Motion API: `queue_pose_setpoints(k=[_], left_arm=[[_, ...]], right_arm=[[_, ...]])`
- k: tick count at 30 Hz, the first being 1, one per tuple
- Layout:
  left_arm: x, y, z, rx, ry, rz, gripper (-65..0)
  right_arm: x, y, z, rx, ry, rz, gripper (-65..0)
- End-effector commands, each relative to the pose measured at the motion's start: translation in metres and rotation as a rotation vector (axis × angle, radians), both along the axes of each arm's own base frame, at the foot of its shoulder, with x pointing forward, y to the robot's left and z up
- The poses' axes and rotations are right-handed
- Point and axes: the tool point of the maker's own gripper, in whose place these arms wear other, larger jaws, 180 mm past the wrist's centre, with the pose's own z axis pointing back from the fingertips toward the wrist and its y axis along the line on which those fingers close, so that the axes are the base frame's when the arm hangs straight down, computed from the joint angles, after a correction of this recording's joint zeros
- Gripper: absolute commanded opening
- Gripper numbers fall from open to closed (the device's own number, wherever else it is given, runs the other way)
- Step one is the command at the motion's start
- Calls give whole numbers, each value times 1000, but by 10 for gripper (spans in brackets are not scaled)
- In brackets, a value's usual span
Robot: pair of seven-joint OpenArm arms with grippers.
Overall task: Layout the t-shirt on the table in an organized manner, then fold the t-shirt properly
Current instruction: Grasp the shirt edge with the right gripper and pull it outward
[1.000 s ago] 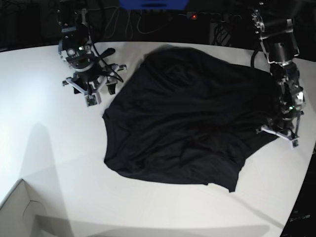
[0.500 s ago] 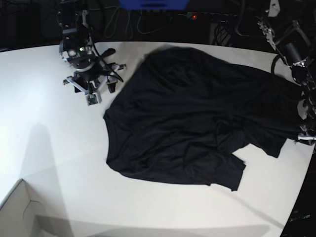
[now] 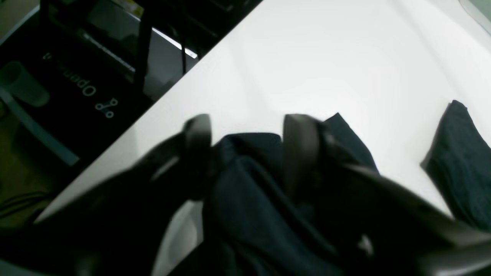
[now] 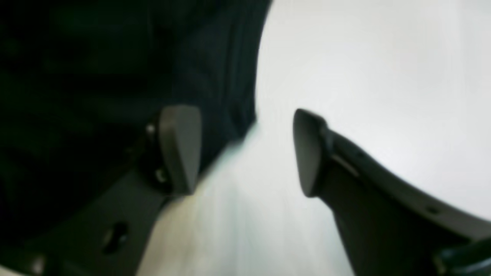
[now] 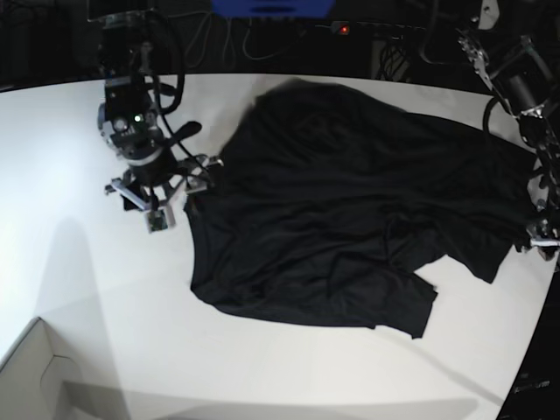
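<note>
The black t-shirt [image 5: 332, 201] lies spread and wrinkled across the middle of the white table [image 5: 87, 289], with a folded flap at its near right corner. My right gripper [image 5: 171, 199] stands at the shirt's left edge. In the right wrist view it [image 4: 245, 153] is open, its left finger against the shirt's hem [image 4: 215, 76] and bare table [image 4: 364, 76] under the gap. My left gripper [image 5: 542, 238] sits at the shirt's right end by the table's edge. Seen from the left wrist, that gripper [image 3: 247, 134] has its fingers apart with a bunch of shirt fabric [image 3: 249, 172] lying between them.
A pale box corner [image 5: 35, 376] juts in at the near left. Cables and a blue object [image 5: 271, 7] lie behind the table. The table's curved edge [image 5: 538, 324] runs close to my left gripper, and the dark floor [image 3: 76, 96] lies beyond it.
My left gripper dragged the shirt's right side out to the table's edge and has now spread its fingers. My right gripper moved nearer, up to the shirt's left edge.
</note>
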Motion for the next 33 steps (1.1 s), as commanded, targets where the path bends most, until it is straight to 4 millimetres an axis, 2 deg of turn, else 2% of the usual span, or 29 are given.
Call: queue_pose_setpoints(k=[1, 5, 10, 12, 15, 18, 22, 26, 27, 28, 30, 33], left_arm=[[7, 10, 26, 40, -63, 7, -320], [7, 12, 27, 38, -67, 10, -315], [-9, 26, 26, 6, -87, 78, -315], [-19, 29, 19, -1, -74, 94, -315], [-28, 31, 16, 15, -59, 96, -315], [-39, 31, 19, 50, -49, 88, -315], [-49, 29, 26, 89, -45, 78, -315], [-58, 26, 28, 96, -53, 65, -315], [-60, 24, 28, 85, -59, 62, -315], [-64, 22, 28, 76, -65, 57, -315], [-70, 19, 27, 61, -74, 48, -315], [-78, 15, 24, 40, -78, 38, -315]], right_arm=[[15, 4, 10, 3, -36, 38, -236], [56, 10, 3, 8, -17, 81, -232], [113, 3, -3, 19, 26, 60, -236], [133, 2, 0, 26, 33, 56, -264], [157, 9, 2, 65, 12, 57, -369], [170, 15, -3, 104, -7, 55, -513], [166, 34, -22, 156, 5, 63, -650], [162, 36, -41, 181, 22, 51, -650], [161, 32, -46, 181, 28, 43, -650], [159, 19, -54, 166, 40, 16, -650], [157, -14, -64, 116, 39, -73, -650], [155, -67, -67, 29, 11, -203, -650]])
